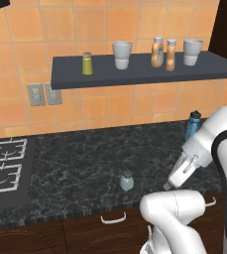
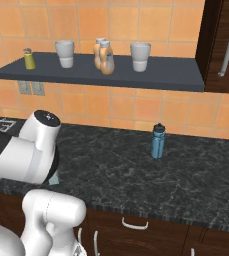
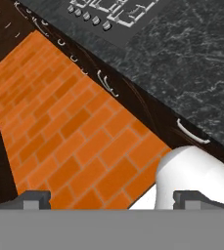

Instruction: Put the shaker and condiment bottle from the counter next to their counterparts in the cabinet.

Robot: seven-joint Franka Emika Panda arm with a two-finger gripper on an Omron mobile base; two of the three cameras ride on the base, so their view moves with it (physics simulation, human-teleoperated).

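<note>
The counter (image 1: pixel 85 163) fills the left base view's lower half, the cabinet (image 1: pixel 135 74) at 12 o'clock above it. On the cabinet, the condiment bottle (image 1: pixel 170 55) stands just beside the curvy orange bottle (image 1: pixel 157 52); the yellow-green shaker (image 1: pixel 87 64) is at 11 o'clock. The shaker (image 1: pixel 127 181) sits on the counter at 6 o'clock. The gripper (image 3: pixel 111 197) has its tips wide apart, empty. No label is readable.

Pretty flat, even rendered lighting everywhere, no glare. The shelf (image 1: pixel 140 69) drops no visible shadow on the tiles beneath. Everything's low-res and slightly soft, hand view included.
</note>
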